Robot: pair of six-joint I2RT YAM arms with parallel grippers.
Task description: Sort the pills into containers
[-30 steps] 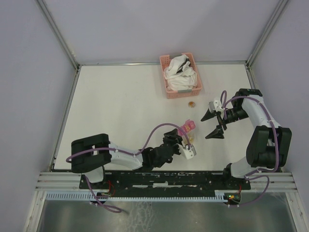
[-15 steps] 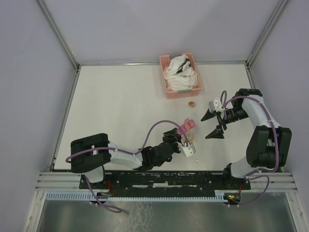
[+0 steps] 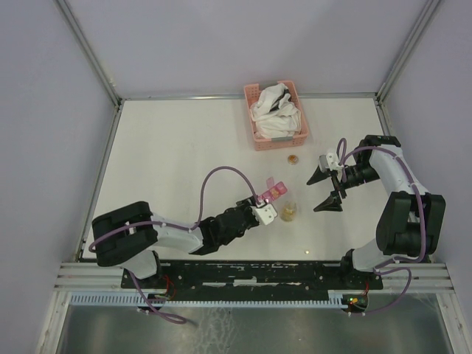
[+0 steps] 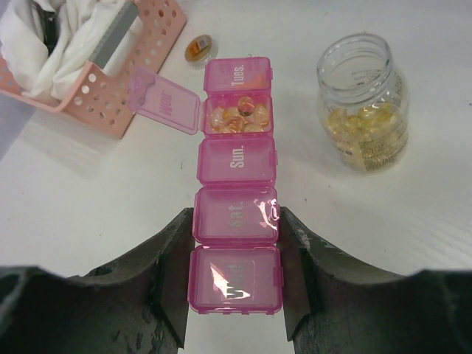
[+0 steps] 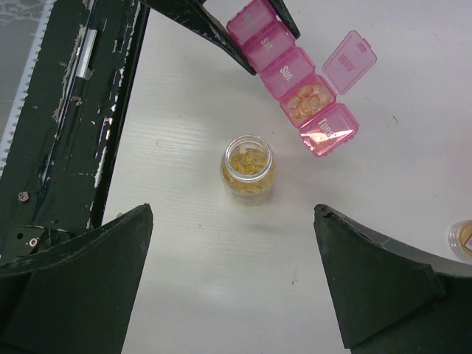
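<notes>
While the left gripper (image 4: 236, 228) is clamped on the containers (image 4: 237, 161), its two dark fingers (image 4: 173, 258) press against the long sides of this magenta strip at its near end, beside the compartments marked Wed. and Sat. Five small square compartments run in a row away from the wrist: Wed., Sat., Sun., then one whose lid is flipped open to the left, then Tues. The open compartment holds several amber pills (image 4: 237, 116). To the right of the strip, apart from it, a small clear jar (image 4: 363, 88) stands upright without a cap, more of the same pills massed in its lower half. Just beyond the strip's far end a little round cap (image 4: 199, 48) lies on the white table (image 4: 74, 192). Further left sits a pink lattice basket (image 4: 140, 66) with white cloth (image 4: 44, 37) in it. Off to the jar's right, the right gripper (image 5: 234, 214) hangs above the table with its jaws spread wide, grasping nothing; its wrist camera looks down on the jar between its fingers.
</notes>
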